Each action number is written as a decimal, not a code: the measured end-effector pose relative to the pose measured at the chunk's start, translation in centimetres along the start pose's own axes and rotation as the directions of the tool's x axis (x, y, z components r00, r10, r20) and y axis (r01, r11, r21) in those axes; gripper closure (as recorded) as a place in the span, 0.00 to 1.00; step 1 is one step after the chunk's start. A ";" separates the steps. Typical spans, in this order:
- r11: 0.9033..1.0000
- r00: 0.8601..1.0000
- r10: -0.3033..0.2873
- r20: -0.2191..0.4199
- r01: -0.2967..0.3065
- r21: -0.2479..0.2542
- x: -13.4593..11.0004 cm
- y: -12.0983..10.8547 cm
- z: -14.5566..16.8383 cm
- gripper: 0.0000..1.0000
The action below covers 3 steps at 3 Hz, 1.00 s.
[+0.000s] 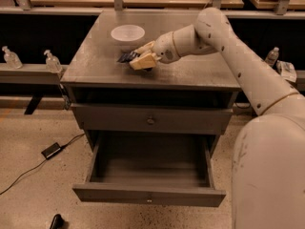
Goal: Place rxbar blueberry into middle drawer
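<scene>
Over matte grey tabletop [200, 75], tan gripper fingers [143, 61] pinching flat navy rxbar blueberry [127, 57]

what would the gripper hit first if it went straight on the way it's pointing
Most likely the rxbar blueberry, right at the tip of the gripper on the cabinet top; depth is hard to judge.
</scene>
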State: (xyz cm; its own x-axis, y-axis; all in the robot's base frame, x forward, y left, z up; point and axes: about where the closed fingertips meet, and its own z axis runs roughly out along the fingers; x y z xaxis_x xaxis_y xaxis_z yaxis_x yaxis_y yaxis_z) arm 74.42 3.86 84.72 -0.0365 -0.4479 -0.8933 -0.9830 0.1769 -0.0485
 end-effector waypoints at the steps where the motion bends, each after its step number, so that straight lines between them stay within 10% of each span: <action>1: 0.999 0.999 0.026 -0.026 -0.027 -0.043 1.7 1.1 1.8 0.44; 2: 0.999 0.997 0.051 -0.059 -0.052 -0.012 2.0 0.3 1.1 0.43; 3: 0.998 0.996 0.065 -0.059 -0.065 0.008 1.9 0.0 0.6 0.66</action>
State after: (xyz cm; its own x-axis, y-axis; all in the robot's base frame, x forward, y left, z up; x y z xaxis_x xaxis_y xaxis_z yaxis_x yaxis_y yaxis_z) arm 74.44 3.52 82.75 -0.1113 -0.4860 -0.8668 -0.9772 0.2123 0.0064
